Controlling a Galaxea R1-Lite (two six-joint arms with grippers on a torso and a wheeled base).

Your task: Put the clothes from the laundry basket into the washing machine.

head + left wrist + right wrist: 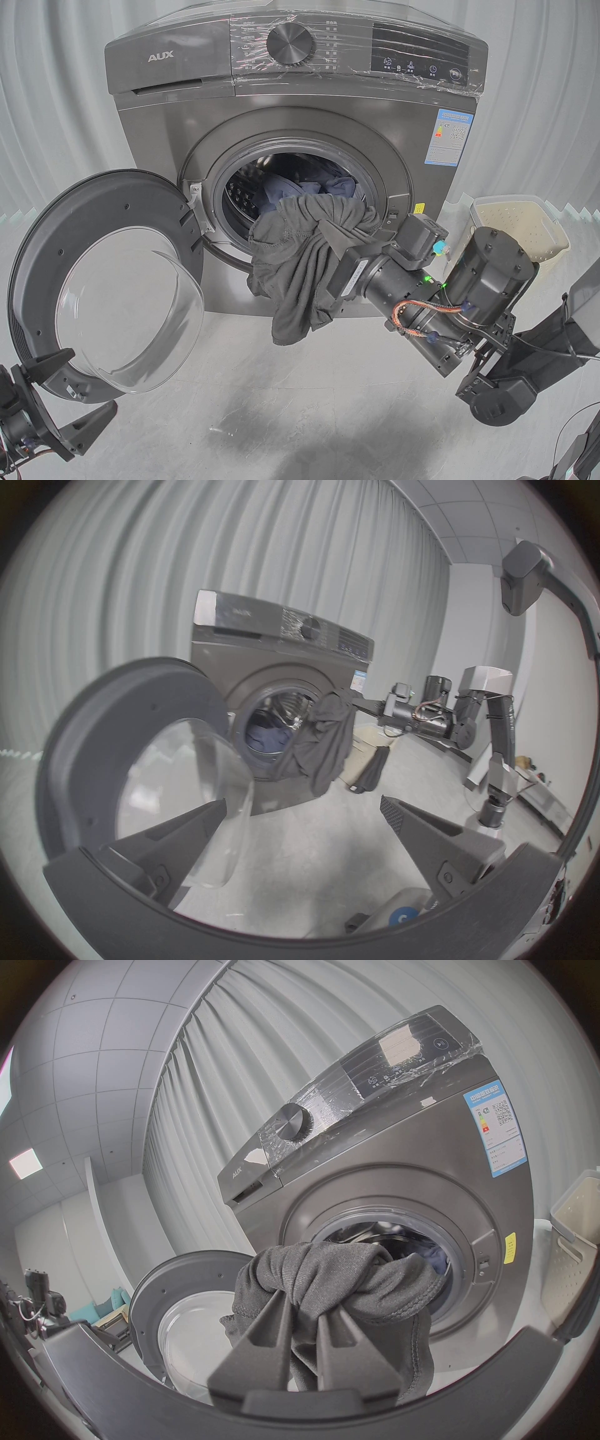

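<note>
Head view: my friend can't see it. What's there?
The right hand holds a grey garment against the open washing machine, cloth hanging over its rim. Blue clothes lie inside; its door stands open on the left, a white basket on the right.

On the washing machine [175, 131]: logo [160, 57] at upper left, blue printed label [449, 137] at upper right, yellow sticker [419, 208] below it

My right arm [400, 294] is black, built of thick cylinders, with an orange braided cable [417, 306] looped along the wrist and a small green light [428, 279]. My left pincer [300, 805] and right pincer [304, 1316] have matte dark-grey wedge fingers [437, 845].
</note>
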